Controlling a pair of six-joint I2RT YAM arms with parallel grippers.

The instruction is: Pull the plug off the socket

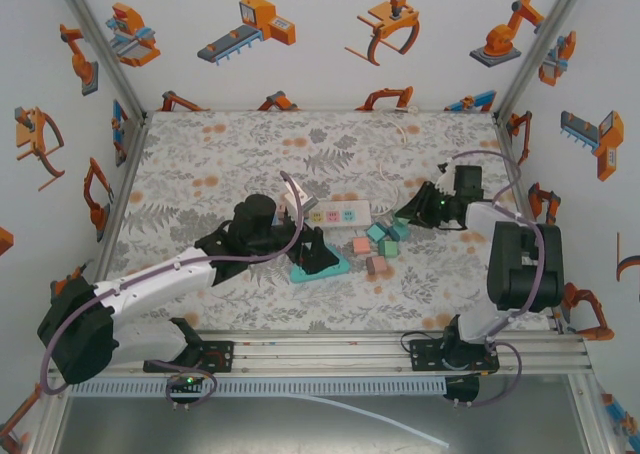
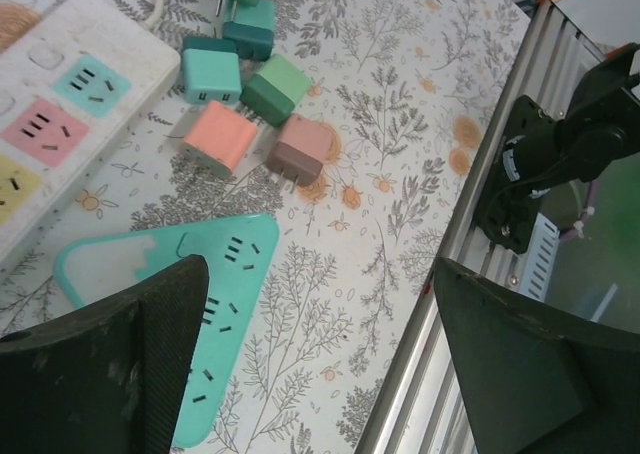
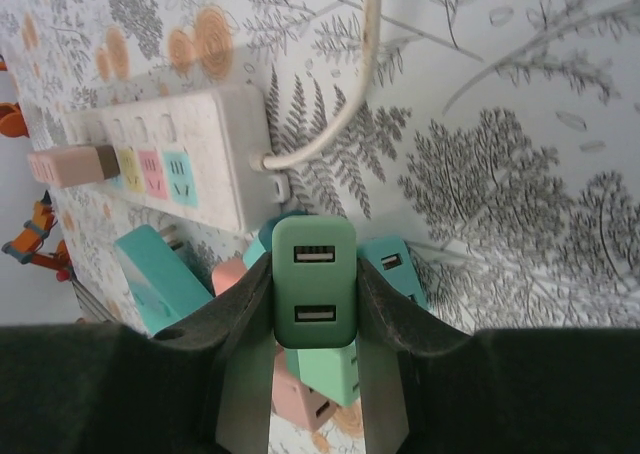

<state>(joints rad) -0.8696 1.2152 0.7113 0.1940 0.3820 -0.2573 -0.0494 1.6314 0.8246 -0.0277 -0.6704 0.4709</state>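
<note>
My right gripper (image 3: 315, 374) is shut on a green two-port USB plug (image 3: 314, 279), held above a pile of loose plugs (image 3: 330, 384). The white power strip (image 3: 175, 159) lies beyond it, with a pinkish-brown plug (image 3: 75, 164) seated at its far end. In the top view the right gripper (image 1: 410, 217) hovers just right of the strip (image 1: 340, 214). My left gripper (image 2: 320, 364) stands open and holds nothing, one finger (image 2: 110, 364) over the teal triangular socket (image 2: 235, 259). From above, this gripper (image 1: 318, 254) appears over the triangular socket (image 1: 335, 267).
Loose plugs lie in a cluster: teal (image 2: 210, 74), green (image 2: 275, 89), pink (image 2: 220, 139) and brown (image 2: 300, 154). The strip's white cord (image 3: 350, 84) runs away across the floral mat. The aluminium front rail (image 2: 470, 274) borders the table's near edge.
</note>
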